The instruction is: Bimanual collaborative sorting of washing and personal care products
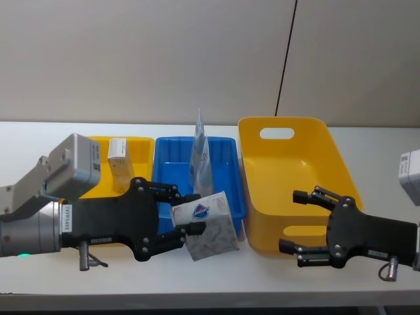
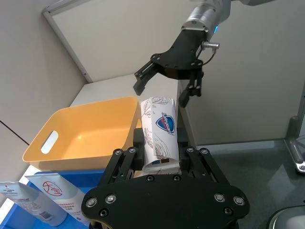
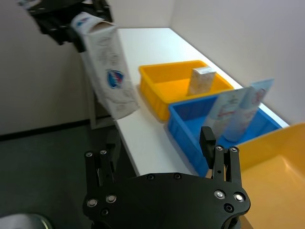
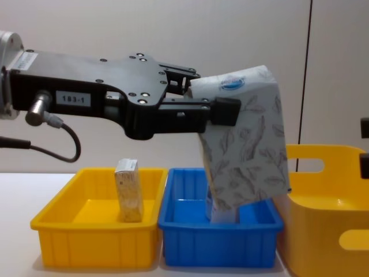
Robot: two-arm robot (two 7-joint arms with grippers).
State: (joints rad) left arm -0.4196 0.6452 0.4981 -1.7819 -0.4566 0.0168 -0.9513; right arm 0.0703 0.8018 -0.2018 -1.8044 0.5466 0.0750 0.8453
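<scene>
Gripping the white leaf-print pack (image 1: 209, 226) in the closed fingers of the left gripper (image 1: 195, 213), raised off the table (image 1: 262, 275), just before the blue bin (image 1: 172, 164) with 2 upright pale-blue pouches (image 1: 200, 154). Holding the right gripper (image 1: 292, 221) wide apart, empty, before the large yellow bin (image 1: 295, 170)

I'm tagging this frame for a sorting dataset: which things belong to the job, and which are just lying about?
Job: leaf-print pack, held by the left tool; pale-blue pouches; small pack; right tool, open; blue bin holding the pouches, small yellow bin holding the small pack, large yellow bin.
Just around: wall cable.
</scene>
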